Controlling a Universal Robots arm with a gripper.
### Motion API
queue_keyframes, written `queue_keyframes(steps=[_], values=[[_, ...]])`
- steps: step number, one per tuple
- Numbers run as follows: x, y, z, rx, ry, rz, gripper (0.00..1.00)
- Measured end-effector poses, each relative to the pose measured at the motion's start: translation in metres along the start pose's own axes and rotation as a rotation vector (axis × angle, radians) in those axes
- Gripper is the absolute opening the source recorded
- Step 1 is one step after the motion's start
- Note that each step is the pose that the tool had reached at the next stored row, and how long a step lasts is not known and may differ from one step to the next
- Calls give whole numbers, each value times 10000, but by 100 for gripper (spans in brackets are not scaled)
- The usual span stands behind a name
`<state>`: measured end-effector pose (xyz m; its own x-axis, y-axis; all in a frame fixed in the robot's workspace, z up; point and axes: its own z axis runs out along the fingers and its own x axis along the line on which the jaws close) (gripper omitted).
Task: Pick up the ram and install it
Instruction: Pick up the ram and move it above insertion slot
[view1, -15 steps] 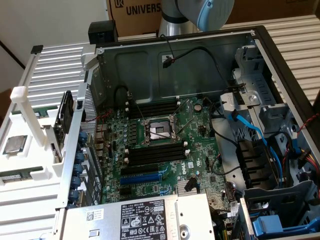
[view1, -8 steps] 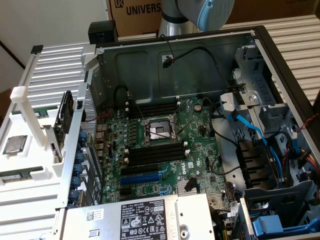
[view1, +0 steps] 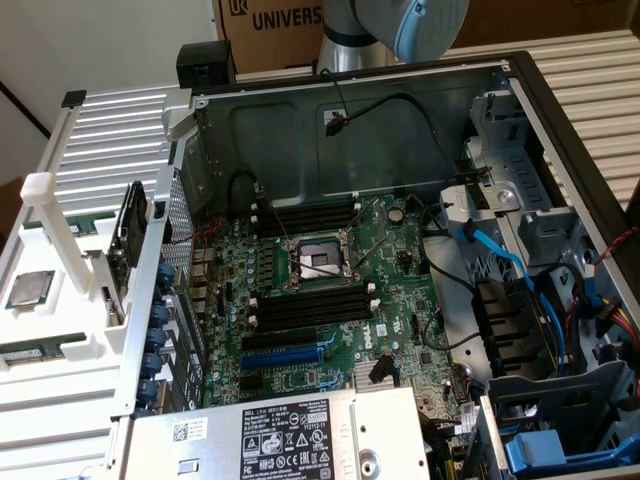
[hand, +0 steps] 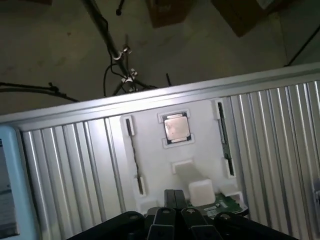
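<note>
End effector: the end effector (hand: 173, 201) has its fingers pressed together, with nothing between them.
Ram location: the ram (view1: 30, 352) sits in the white fixture (view1: 85, 345) on the ribbed desk (view1: 110, 130), outside the computer case (view1: 520, 90), at the exterior view's left.
Direction: the fixture lies ahead of and below the fingertips. A green board (hand: 226, 205) with a pale label is nearest them but untouched. I cannot tell whether it is that same stick.
Long axis: the ram runs across the exterior view, roughly parallel to the memory slots (view1: 310, 308).
Nearer arm: there is only one arm.
Counts: one processor chip (view1: 30, 288); one sure ram, and a paler green strip (view1: 60, 222) that is possibly a second; two slot banks flanking the socket (view1: 318, 262), both seemingly empty.
</note>
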<state>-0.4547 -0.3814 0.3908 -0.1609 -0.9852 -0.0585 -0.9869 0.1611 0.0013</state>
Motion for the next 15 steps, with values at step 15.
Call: queue_keyframes(steps=[15], values=[[14,17,107,-77,148,-1557,10]])
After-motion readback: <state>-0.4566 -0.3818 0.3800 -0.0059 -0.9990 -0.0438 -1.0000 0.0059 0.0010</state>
